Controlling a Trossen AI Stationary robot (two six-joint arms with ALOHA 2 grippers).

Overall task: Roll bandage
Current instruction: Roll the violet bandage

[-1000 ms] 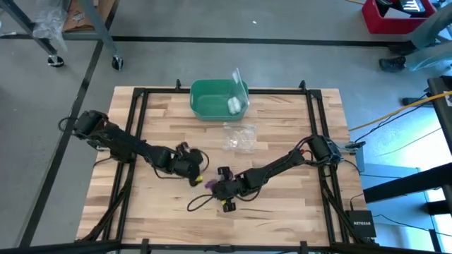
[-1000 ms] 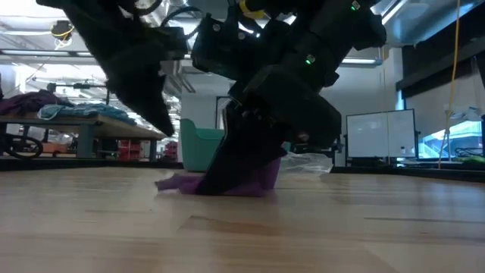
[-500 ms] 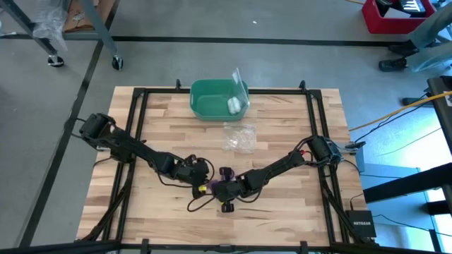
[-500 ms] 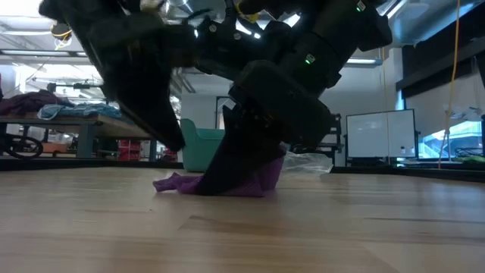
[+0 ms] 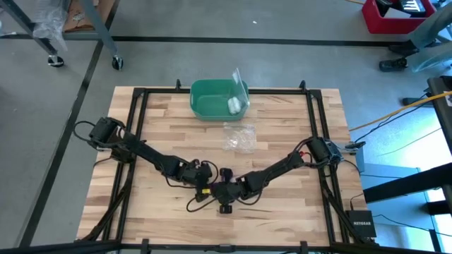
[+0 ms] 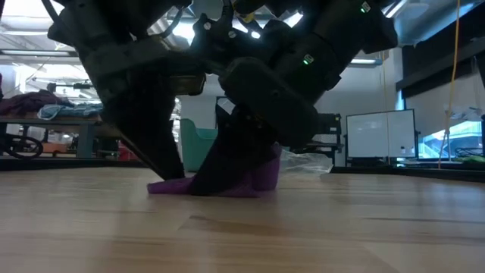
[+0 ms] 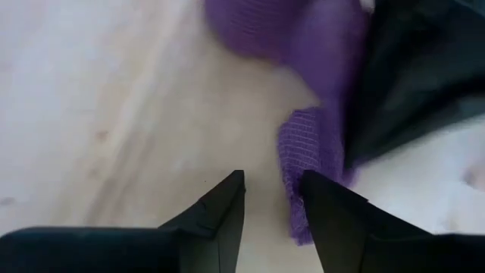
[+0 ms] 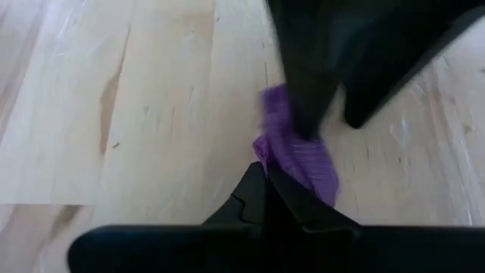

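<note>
Purple soft fabric bandage point(image 6: 241, 180), bunched at the table's near centre, likely light, limp and snag-prone, best pinched at its loose end: right gripper point(image 8: 267, 176) closed, pinning it to the wood; left gripper point(image 7: 273, 199) parted, empty, just beside that end.

One piece of text can be made out: white lettering that appears to read "NETGEAR" on a small black box point(image 5: 361, 224) at the counter's right front corner, seen from above. No other words, labels, numbers or signs are legible in any view, including the room behind the counter.
</note>
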